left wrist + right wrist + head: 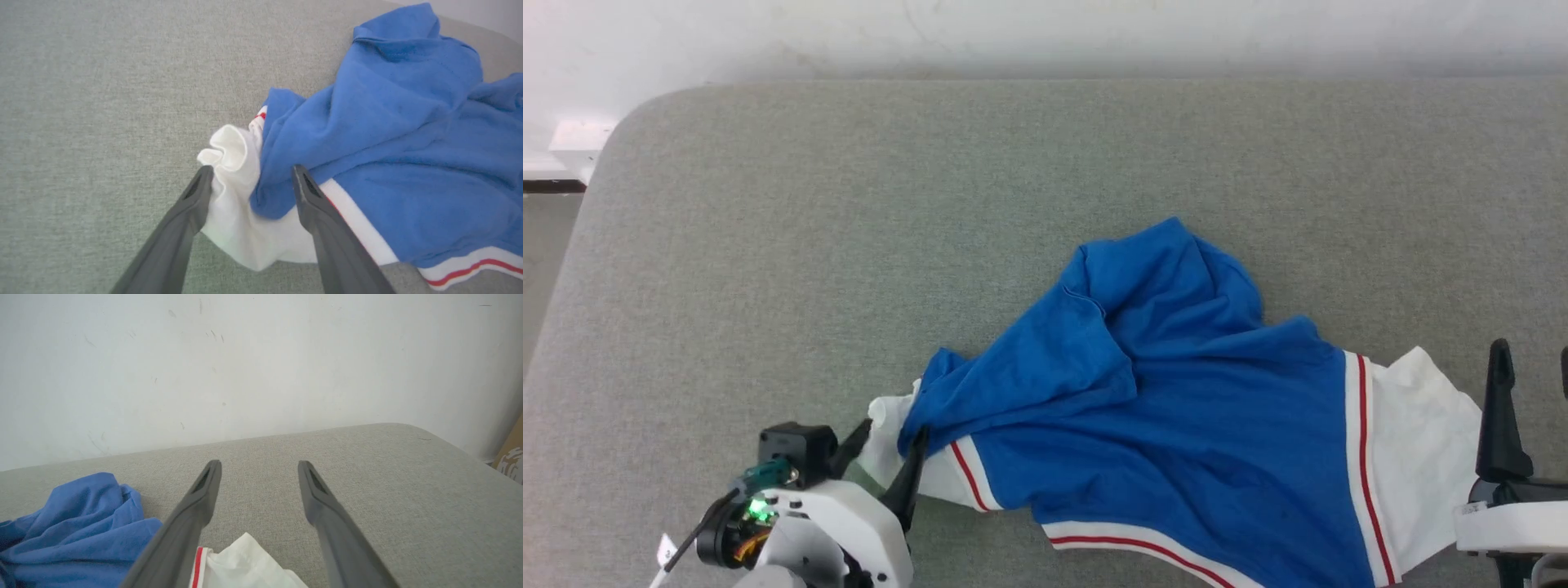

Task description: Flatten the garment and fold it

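My left end effector (252, 171) and right end effector (259, 465) both gape empty; the royal-blue, white-sleeved jersey T-shirt (1176, 408) lies crumpled, neither flattened nor folded.

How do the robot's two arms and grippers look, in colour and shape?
The left gripper and the right gripper each have two long, dark grey, tapered fingers on a white rounded shell. The left wrist also carries a black box, a green light, orange wires and a black cable.

Open grey surface (849, 204) left and beyond crumpled garment (1176, 408), wall (1045, 33) behind
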You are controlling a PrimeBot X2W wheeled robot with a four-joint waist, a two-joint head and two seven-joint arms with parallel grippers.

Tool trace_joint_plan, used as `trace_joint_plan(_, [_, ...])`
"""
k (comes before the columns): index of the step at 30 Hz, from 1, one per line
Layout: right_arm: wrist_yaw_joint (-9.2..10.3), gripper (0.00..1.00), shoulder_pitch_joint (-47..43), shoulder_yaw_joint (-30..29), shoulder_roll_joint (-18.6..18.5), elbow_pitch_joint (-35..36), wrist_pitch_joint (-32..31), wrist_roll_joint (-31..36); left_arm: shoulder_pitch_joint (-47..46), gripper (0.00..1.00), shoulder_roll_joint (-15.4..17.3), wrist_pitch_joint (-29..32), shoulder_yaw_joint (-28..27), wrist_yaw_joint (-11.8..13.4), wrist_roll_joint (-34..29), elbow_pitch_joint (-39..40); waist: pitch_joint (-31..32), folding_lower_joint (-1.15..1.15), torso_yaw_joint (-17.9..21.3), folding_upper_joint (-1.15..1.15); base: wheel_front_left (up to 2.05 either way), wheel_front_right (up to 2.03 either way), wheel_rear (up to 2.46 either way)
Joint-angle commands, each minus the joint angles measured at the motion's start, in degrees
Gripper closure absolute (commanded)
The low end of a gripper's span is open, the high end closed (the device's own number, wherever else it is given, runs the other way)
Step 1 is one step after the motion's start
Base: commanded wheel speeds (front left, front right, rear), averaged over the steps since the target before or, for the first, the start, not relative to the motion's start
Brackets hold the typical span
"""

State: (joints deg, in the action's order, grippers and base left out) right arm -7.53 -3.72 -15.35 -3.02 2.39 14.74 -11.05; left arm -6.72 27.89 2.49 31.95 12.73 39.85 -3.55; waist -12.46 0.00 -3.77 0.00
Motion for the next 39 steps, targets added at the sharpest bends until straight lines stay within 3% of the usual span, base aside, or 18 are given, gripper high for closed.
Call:
trace_joint_plan(1, [0.04, 0.0, 0.3, 0.1, 0.1, -0.2, 0.3, 0.2, 0.0, 0.0, -0.1, -0.9, -0.7, 0.3, 0.1, 0.6, 0.3, 0.0, -0.2, 0.0, 0.0, 0.0, 0.0])
trace_joint_plan(7, [0.04, 0.0, 0.4, 0.3, 0.1, -0.4, 0.3, 0.4, -4.2, 0.0, 2.7, -1.3, -0.8, 1.1, -4.4, 7.6, 0.9, 0.0, 0.0, 0.0, 0.0, 0.0, 0.0])
trace_joint_plan(12, [0.04, 0.0, 0.6, 0.9, 0.1, -0.5, 0.3, -0.1, -11.1, 0.0, 2.4, 2.8, 3.3, -1.1, -8.3, 11.1, -0.1, 0.0, 1.1, 0.0, 0.0, 0.0, 0.0])
trace_joint_plan(20, [0.04, 0.0, 1.8, 1.0, 0.1, -0.5, 0.3, -0.3, -22.1, 0.0, -4.4, 8.3, 12.5, -7.2, -12.7, 2.6, -2.5, 0.0, 3.7, 0.0, 0.0, 0.0, 0.0])
trace_joint_plan(25, [0.04, 0.0, 2.0, 1.1, 0.1, -0.4, 0.3, -0.4, -25.6, 0.0, -5.1, 12.9, 17.6, -10.4, -15.9, -4.4, -3.3, 0.0, 5.4, 0.0, 0.0, 0.0, 0.0])
trace_joint_plan(31, [0.04, 0.0, 1.6, 0.8, 0.1, -0.4, 0.3, -0.7, -25.8, 0.0, -5.9, 11.9, 18.6, -11.5, -15.6, -8.4, -3.2, 0.0, 6.1, 0.0, 0.0, 0.0, 0.0])
trace_joint_plan(32, [0.04, 0.0, 1.6, 0.8, 0.1, -0.5, 0.3, -0.7, -25.7, 0.36, -6.0, 11.5, 18.7, -11.6, -15.5, -8.9, -3.1, 0.0, 6.1, 0.0, 0.0, 0.0, 0.0])
trace_joint_plan(33, [0.04, 0.0, 1.6, 0.8, 0.1, -0.6, 0.3, -0.7, -25.7, 1.0, -6.2, 10.9, 18.6, -11.7, -15.3, -9.3, -3.0, 0.0, 6.1, 0.0, 0.0, 0.0, 0.0])
trace_joint_plan(39, [0.04, 0.0, 1.2, 0.6, 0.1, -0.5, 0.3, -0.4, -26.5, 1.0, -6.8, 8.5, 17.5, -12.0, -14.3, -9.5, -1.9, 0.0, 5.5, 0.0, 0.0, 0.0, 0.0])
